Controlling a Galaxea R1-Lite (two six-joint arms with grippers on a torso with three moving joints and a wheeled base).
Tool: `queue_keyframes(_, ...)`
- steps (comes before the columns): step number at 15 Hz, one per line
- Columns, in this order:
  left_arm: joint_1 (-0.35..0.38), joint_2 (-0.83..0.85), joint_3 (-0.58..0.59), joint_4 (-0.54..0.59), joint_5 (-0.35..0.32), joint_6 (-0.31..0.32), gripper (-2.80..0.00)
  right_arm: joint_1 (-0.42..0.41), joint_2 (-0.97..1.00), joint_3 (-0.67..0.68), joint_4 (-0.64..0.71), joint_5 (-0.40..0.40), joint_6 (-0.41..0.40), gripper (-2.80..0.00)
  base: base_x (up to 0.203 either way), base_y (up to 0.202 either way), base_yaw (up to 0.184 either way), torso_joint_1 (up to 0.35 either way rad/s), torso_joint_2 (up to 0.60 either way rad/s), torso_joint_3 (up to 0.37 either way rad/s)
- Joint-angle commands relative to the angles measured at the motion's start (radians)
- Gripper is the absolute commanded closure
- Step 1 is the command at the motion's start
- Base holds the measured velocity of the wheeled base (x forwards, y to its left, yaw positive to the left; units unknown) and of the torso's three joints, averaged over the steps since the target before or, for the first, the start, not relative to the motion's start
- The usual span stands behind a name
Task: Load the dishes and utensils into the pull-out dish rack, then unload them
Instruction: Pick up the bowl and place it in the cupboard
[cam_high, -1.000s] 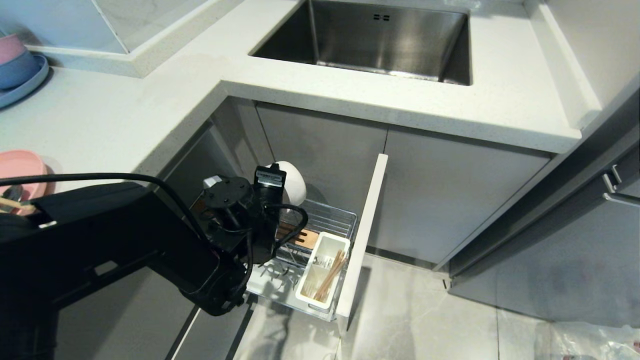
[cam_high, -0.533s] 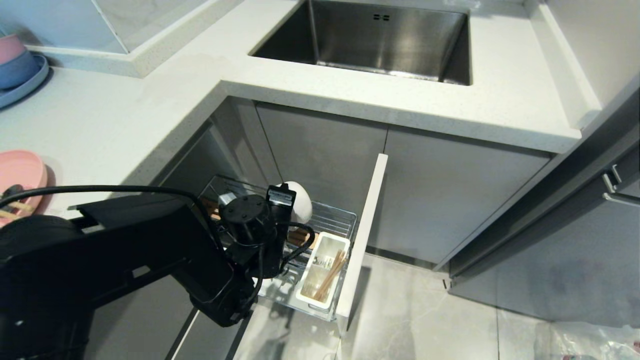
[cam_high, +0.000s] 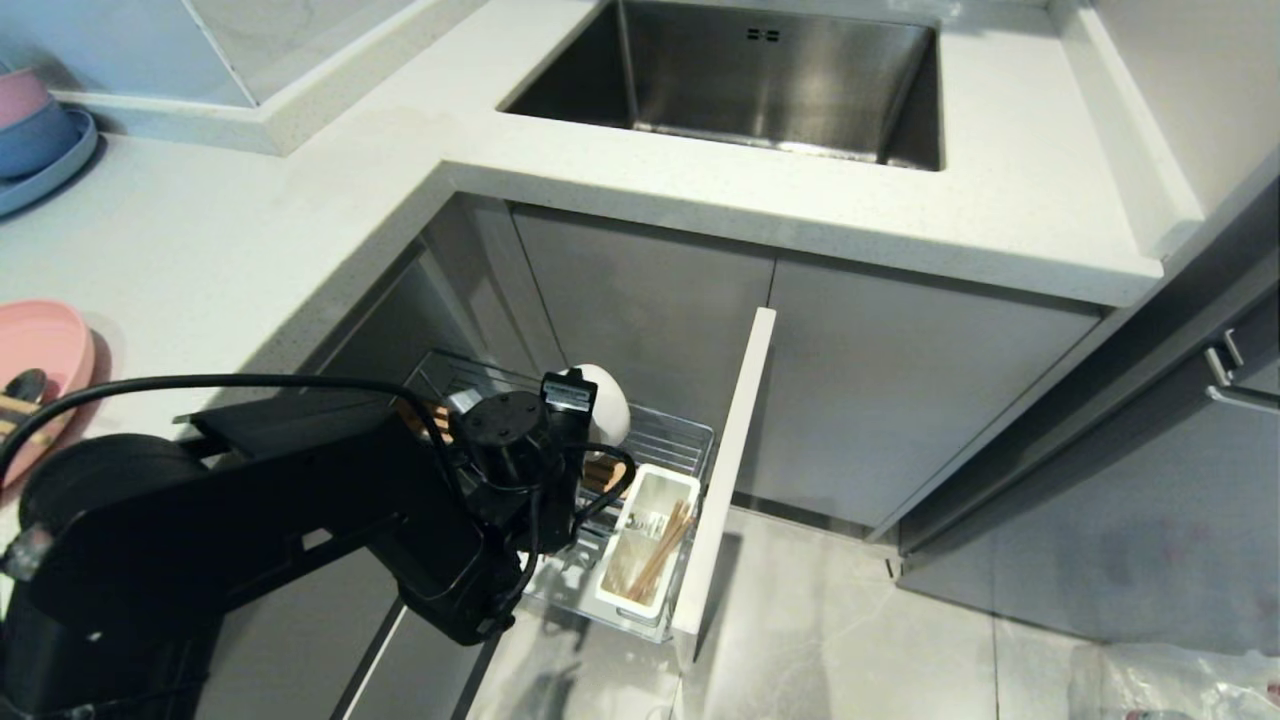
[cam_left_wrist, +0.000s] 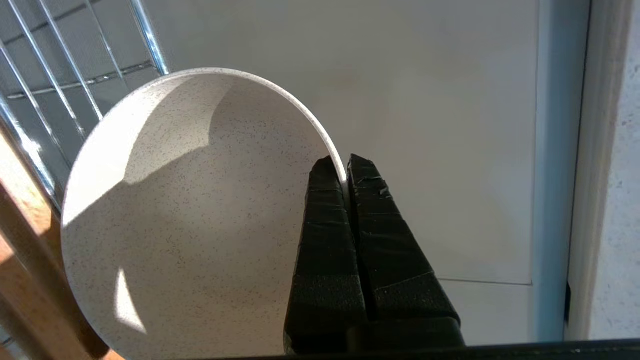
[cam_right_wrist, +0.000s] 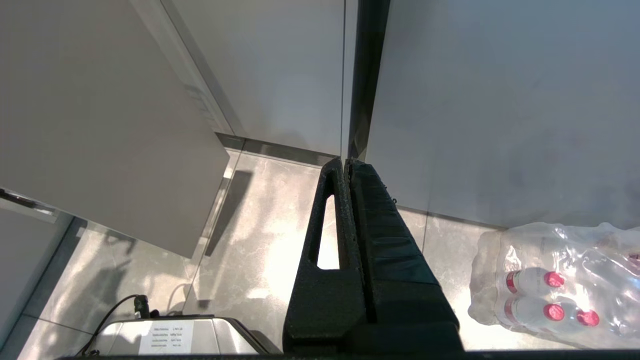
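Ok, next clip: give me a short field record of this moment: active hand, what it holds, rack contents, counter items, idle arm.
active hand: left hand, over the pull-out dish rack
grip: shut on the rim of the cream-white bowl
bowl pose: tipped on edge above the wood strip
utensil cup: holds chopsticks
counter: salmon-pink plate at left edge
idle arm: right hand, shut, empty, pointing at the floor

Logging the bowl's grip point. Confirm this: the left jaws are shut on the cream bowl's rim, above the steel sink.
Not above the sink. The head view shows the left gripper shut on the cream bowl over the pull-out dish rack.
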Motion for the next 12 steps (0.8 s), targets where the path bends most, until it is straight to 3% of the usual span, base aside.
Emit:
queue_keyframes(1, 0.011, 0.006, -0.016, -0.009, 0.005, -0.007, 0.0, 0.0, 0.001, 0.002, 0.0, 0.0, 0.0, 0.0, 0.0, 0.0, 0.0, 0.0, 0.0, 0.0)
queue_keyframes(4, 0.022, 0.012, -0.038, -0.009, 0.025, -0.013, 0.0, 0.001, 0.001, 0.002, 0.0, 0.0, 0.001, 0.0, 0.0, 0.0, 0.0, 0.0, 0.0, 0.0)
queue_keyframes(12, 0.027, 0.008, -0.041, -0.009, 0.053, -0.1, 0.0, 0.001, 0.001, 0.002, 0.0, 0.0, 0.0, 0.0, 0.0, 0.0, 0.0, 0.0, 0.0, 0.0)
